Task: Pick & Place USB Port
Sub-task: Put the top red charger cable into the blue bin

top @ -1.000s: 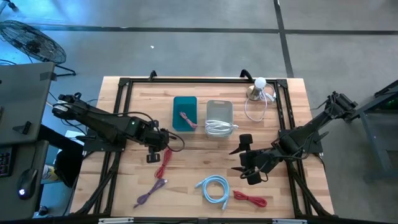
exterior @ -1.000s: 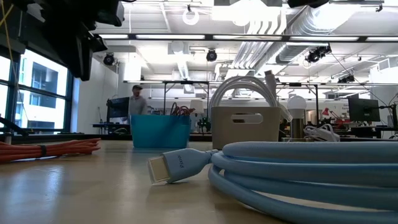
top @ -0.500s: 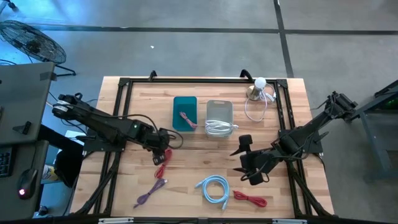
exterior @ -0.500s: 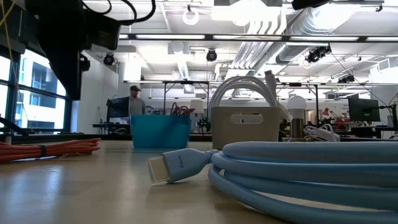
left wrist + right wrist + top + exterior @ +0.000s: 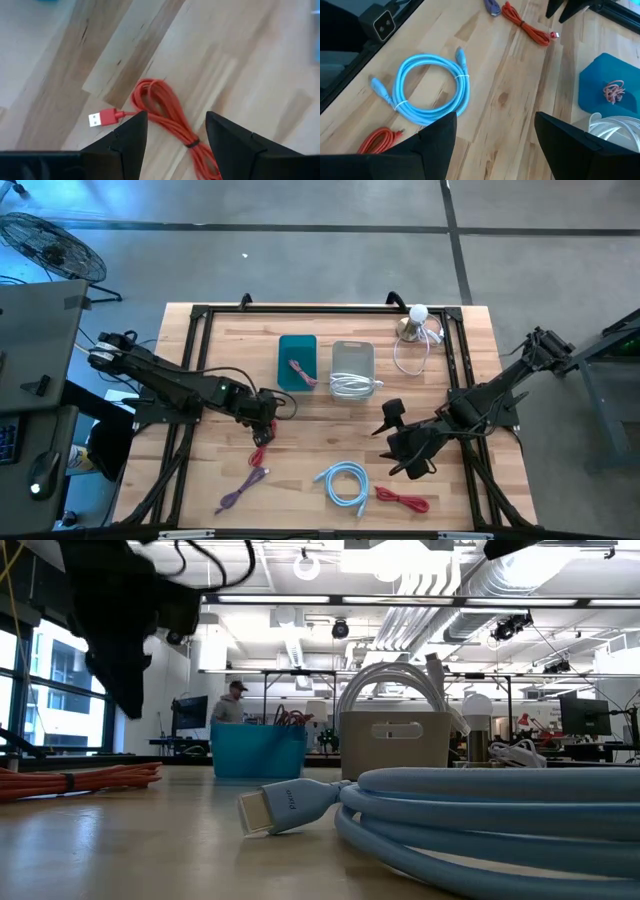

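Observation:
A red USB cable [image 5: 162, 107], bundled with a tie, lies flat on the wooden table, its USB plug [image 5: 97, 119] sticking out to one side. My left gripper [image 5: 176, 116] hovers open just above it, pointing steeply down, one finger over either side of the bundle without touching; in the high view it [image 5: 262, 430] is left of centre, at the cable's [image 5: 262, 452] far end. My right gripper [image 5: 402, 445] waits open above the table right of centre, with nothing between its fingers [image 5: 496, 120].
A teal bin [image 5: 297, 350] with a pink cable and a white bin [image 5: 352, 358] with a white cable stand at centre back. A purple cable [image 5: 240, 488], a light-blue coil [image 5: 342, 483] and another red cable [image 5: 402, 500] lie near the front. A lamp [image 5: 416, 320] stands back right.
My left gripper has sunk toward the red cable and rolled about its own axis; in the low view the arm comes down into the picture. My right gripper has rolled a little in place.

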Robot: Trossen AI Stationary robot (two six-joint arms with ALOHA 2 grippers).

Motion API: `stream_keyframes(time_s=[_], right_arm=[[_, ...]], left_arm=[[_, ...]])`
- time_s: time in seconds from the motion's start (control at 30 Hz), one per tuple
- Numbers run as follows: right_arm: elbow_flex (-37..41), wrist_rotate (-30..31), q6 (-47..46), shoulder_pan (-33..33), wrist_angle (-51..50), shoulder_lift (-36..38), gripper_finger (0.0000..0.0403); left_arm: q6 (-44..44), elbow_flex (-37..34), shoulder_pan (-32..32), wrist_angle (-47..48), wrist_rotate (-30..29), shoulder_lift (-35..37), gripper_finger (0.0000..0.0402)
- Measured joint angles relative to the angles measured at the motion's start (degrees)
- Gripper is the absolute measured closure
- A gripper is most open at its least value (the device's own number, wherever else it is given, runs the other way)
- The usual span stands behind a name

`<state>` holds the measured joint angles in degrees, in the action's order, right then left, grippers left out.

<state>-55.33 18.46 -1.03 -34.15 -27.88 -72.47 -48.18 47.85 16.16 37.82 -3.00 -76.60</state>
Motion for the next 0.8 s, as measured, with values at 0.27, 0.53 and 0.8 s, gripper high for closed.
stream_keyframes(time_s=[0.27,0.53,0.8], right_arm=[[0.0,0.0,0.15,0.0,-0.82,-0.02,0.0142],[0.0,-0.02,-0.05,0.0,-0.76,-0.02,0.0142],[0.0,-0.03,-0.15,0.0,-0.58,-0.02,0.0142]], left_arm=[[-1.8,-0.04,-0.01,0.67,4.02,-5.02,0.0204],[-3.21,0.08,-0.02,-2.04,5.23,-7.35,0.0204],[-5.29,0.02,0.47,-2.72,8.52,-10.0,0.0204]])
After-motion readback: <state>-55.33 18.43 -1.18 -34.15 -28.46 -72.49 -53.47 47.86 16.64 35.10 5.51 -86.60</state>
